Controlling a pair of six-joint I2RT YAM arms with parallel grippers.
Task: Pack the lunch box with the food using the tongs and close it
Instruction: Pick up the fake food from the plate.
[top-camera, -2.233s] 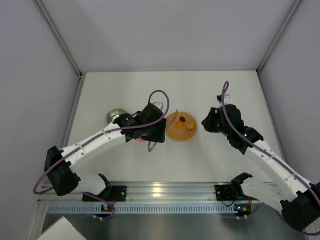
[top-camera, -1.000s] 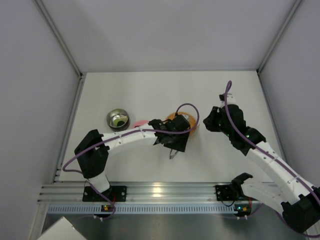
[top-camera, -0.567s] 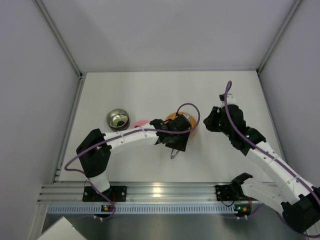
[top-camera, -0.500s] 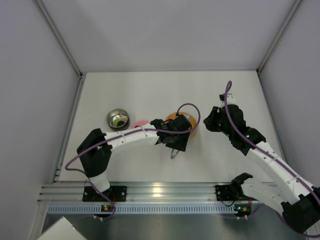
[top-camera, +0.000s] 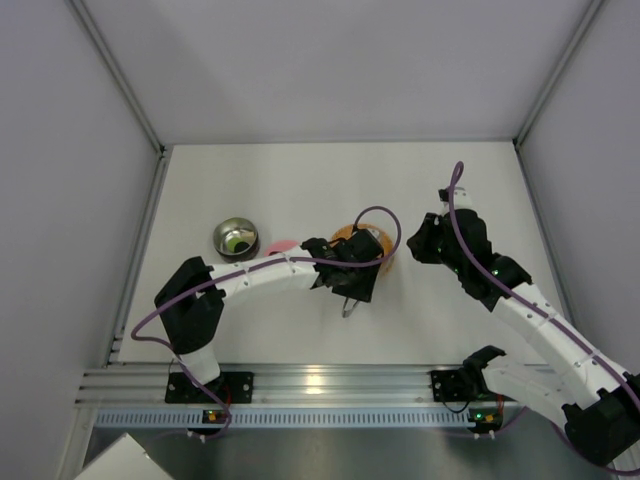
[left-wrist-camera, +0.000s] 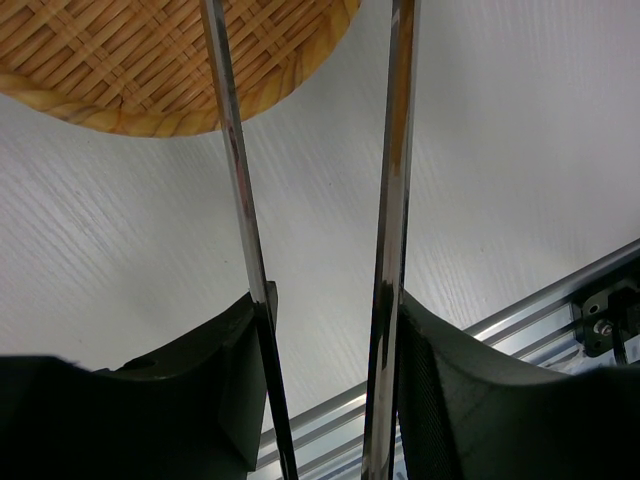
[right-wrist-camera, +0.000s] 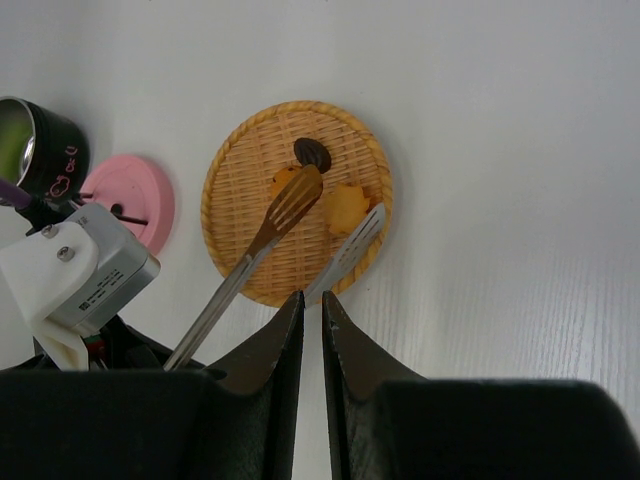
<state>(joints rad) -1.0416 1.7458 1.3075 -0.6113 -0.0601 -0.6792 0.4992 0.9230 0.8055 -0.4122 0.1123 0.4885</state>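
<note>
My left gripper (top-camera: 348, 275) (left-wrist-camera: 335, 295) holds the tongs (left-wrist-camera: 398, 150) (right-wrist-camera: 262, 232), one finger pressing on each silver arm. The tongs reach over the orange woven plate (right-wrist-camera: 240, 255) (left-wrist-camera: 100, 70). One tip lies on an orange piece of food (right-wrist-camera: 288, 182), the other rests beside a yellow-orange piece (right-wrist-camera: 340, 208). A black piece (right-wrist-camera: 312, 154) lies at the plate's far side. The lunch box (top-camera: 233, 238) (right-wrist-camera: 45, 145) stands open to the left with green food inside. Its pink lid (top-camera: 280, 246) (right-wrist-camera: 128, 200) lies flat between tin and plate. My right gripper (top-camera: 425, 245) (right-wrist-camera: 311, 297) hangs shut and empty, right of the plate.
White walls enclose the table on the left, back and right. An aluminium rail (top-camera: 320, 385) (left-wrist-camera: 560, 300) runs along the near edge by the arm bases. The left arm's white wrist camera (right-wrist-camera: 80, 270) shows over the plate.
The left arm swung right with the tongs, from beside the tin to over the plate, uncovering tin and lid. In the last second it has barely moved. The right arm stayed put.
</note>
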